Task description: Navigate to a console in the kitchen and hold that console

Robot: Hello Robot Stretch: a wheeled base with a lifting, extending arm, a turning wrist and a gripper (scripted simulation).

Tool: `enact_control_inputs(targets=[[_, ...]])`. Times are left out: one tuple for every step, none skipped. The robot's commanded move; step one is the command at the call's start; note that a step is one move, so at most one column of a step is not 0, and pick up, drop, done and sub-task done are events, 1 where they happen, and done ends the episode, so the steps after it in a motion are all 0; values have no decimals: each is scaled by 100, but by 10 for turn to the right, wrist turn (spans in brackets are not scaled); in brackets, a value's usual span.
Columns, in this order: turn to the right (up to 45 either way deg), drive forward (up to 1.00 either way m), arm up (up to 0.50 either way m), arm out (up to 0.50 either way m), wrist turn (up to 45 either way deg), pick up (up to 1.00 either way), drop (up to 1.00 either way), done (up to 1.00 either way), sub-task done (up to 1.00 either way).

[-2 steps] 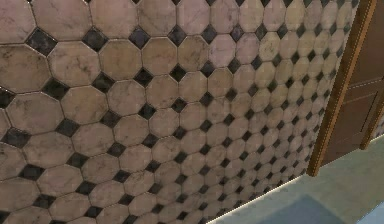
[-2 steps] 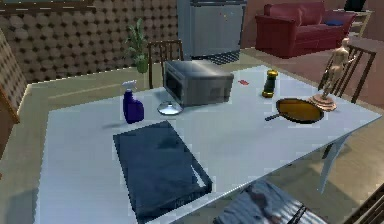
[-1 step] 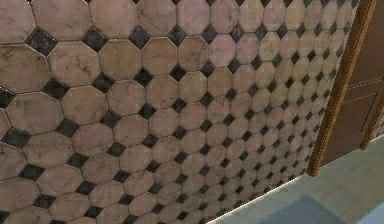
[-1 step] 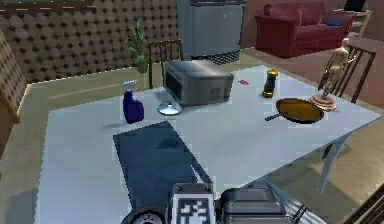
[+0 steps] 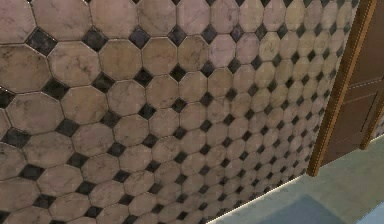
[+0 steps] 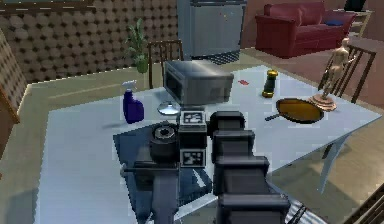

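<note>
A wide white table spreads across the arm side view. My arm rises from the bottom edge over it, with the two white marked squares at its far end. Left of them sits the gripper, above a dark mat lying on the tabletop. I cannot tell whether it holds anything. In the forward view a wall of octagonal tiles stands close ahead.
On the table are a blue spray bottle, a silver box-shaped appliance, a yellow jar, a frying pan and a wooden figure. Beyond stand a chair, fridge and red sofa. A wooden door frame edges the tiled wall.
</note>
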Motion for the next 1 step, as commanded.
enact_control_inputs(targets=[[0, 0, 0, 0, 450, 0, 0, 0, 0]])
